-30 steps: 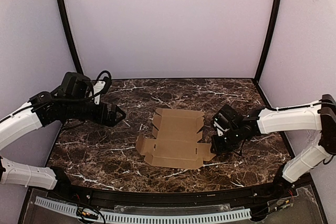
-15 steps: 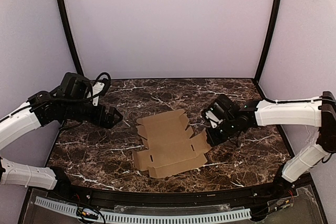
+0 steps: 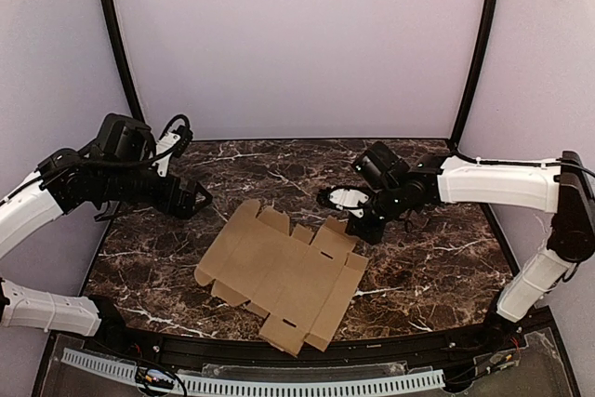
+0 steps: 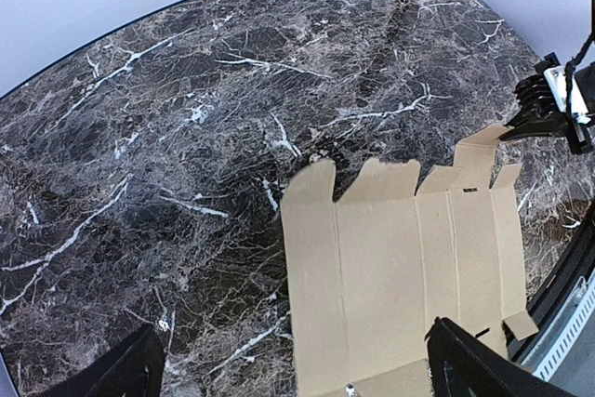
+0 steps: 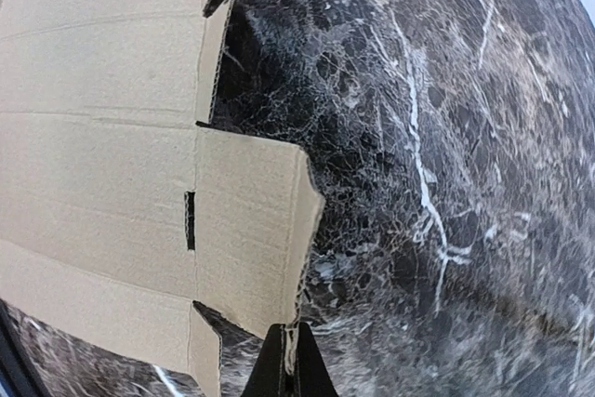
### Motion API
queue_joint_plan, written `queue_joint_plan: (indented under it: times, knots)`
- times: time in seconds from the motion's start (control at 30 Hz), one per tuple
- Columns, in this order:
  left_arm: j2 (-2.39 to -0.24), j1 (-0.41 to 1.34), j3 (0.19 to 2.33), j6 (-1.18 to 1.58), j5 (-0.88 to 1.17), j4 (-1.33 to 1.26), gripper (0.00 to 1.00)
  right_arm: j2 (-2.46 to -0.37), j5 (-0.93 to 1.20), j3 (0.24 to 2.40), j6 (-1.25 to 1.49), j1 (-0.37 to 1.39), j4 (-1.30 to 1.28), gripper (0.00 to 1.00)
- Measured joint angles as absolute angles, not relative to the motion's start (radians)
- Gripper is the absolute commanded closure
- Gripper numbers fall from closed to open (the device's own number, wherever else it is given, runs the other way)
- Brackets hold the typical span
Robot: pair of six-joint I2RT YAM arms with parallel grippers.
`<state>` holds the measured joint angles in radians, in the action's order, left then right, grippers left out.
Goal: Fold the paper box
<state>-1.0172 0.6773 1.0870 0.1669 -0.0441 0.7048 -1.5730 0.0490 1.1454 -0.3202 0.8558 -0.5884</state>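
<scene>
Our right gripper has its fingertips pressed together with no gap showing, and the edge of a cardboard flap runs straight into them. We read that as a thin pinch on the corner of the paper box. Holding by one outer flap makes sense. It leaves the panels and their crease lines free, and lets us swing or tip the whole sheet without crushing it.

From that pinch the sheet spreads toward the near left, unfolded, with its notched tabs along the far edge and a narrow slot beside the held flap. It lies skewed across the middle of the marble table, its nearest corner reaching over the front rim. We cannot tell how much of it rests on the stone and how much is raised.

Our left gripper hangs above the table's left side with its fingers spread wide, near the sheet's left end but clear of it. In its wrist view the cardboard sits between the two fingers, so we judge it is placed there ready to take the opposite side.

No panel stands up yet, so the folding is only beginning. The next move likely calls for a second hold on the sheet.
</scene>
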Motion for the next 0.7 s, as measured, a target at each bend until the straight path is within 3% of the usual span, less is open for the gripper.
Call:
queue_joint_plan:
  times: [0.3, 0.7]
  knots:
    - [-1.023, 0.677, 1.094, 0.164, -0.036, 0.727, 0.00, -1.760, -0.025, 1.362, -0.747, 0.843, -0.660, 1.00]
    - [-1.031, 0.677, 1.094, 0.165, -0.015, 0.730, 0.00, -1.910, -0.089, 1.472, -1.221, 0.836, -0.590, 1.00]
